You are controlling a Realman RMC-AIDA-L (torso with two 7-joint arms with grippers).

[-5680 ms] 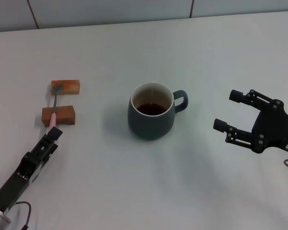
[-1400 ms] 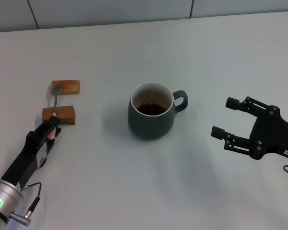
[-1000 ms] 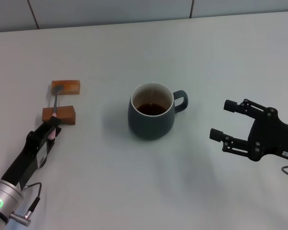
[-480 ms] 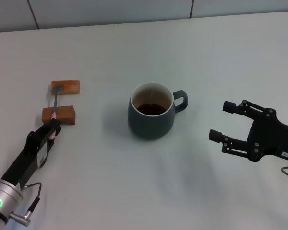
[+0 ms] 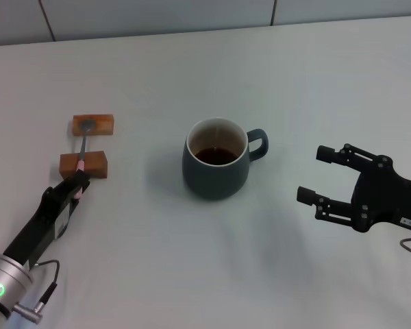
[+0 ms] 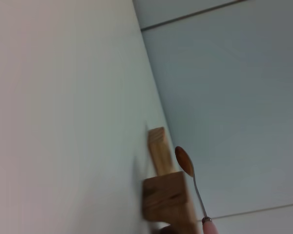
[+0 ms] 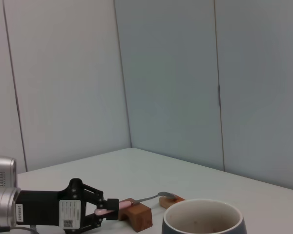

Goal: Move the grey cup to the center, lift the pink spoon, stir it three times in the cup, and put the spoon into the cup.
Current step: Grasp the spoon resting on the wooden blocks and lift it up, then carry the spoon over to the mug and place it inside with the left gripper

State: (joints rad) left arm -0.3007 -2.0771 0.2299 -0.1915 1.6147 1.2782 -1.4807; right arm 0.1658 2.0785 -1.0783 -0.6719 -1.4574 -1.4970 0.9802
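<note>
Spoon's bowl end has come up off the far block since earlier; left gripper (image 5: 74, 186) jaws clamped on the pink spoon (image 5: 81, 146). Right gripper (image 5: 317, 175) jaws apart, well right of the grey cup (image 5: 216, 160) mid-table (image 5: 205, 62).

grey cup (image 5: 215, 171) — glossy ceramic | blocks (image 5: 84, 164) — matt wood, probably | pink spoon (image 6: 190, 178) — shiny metal bowl

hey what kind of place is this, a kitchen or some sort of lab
Most likely a lab or test bench, not a kitchen. A bare white table against plain panel walls holds only a grey cup and a pink spoon propped on two wooden blocks, with the left pincer on the spoon's handle.
</note>
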